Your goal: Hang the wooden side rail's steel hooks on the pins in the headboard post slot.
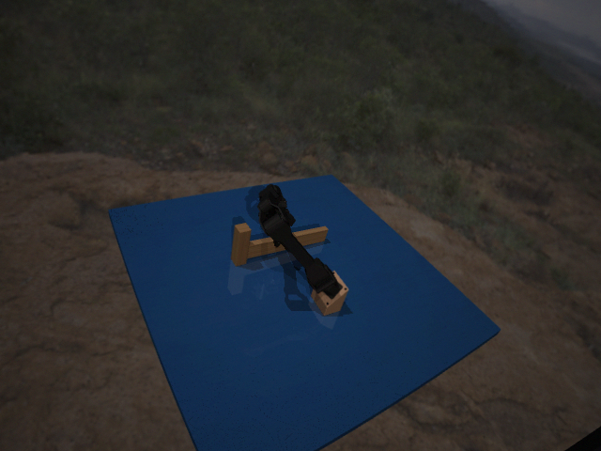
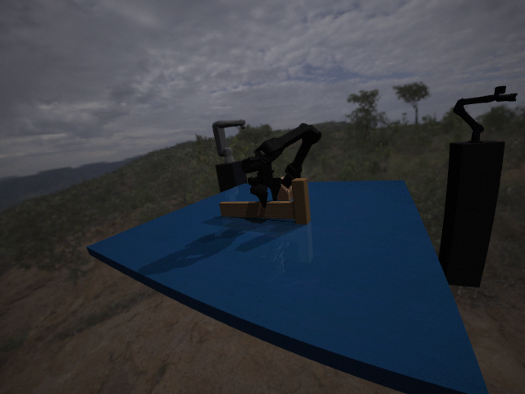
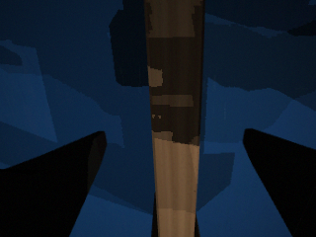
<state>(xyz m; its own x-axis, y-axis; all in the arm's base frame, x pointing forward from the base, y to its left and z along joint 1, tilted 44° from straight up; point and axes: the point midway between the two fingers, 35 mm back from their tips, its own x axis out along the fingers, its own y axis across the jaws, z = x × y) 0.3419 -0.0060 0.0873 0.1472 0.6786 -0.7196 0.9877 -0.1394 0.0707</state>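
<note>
The wooden side rail point(image 1: 313, 237) point(image 2: 237, 209) point(image 3: 177, 183) lies level and low, its near end against the upright headboard post point(image 1: 239, 247) point(image 2: 301, 201). Its far end appears to rest on the blue table. The hooks, the slot and the pins are hidden, so their seating cannot be told. My gripper point(image 2: 270, 202) point(image 3: 174, 136) is open and points down over the middle part of the rail. In the wrist view its fingers stand wide on either side of the rail, with gaps on both sides and nothing held.
The arm's wooden base block point(image 1: 330, 302) stands on the blue table point(image 1: 271, 368) point(image 2: 360, 271), on the arm's side of the rail. A black pedestal point(image 2: 472, 212) with another arm stands beyond the table's right edge in the exterior view, and a grey arm point(image 2: 219, 139) stands behind.
</note>
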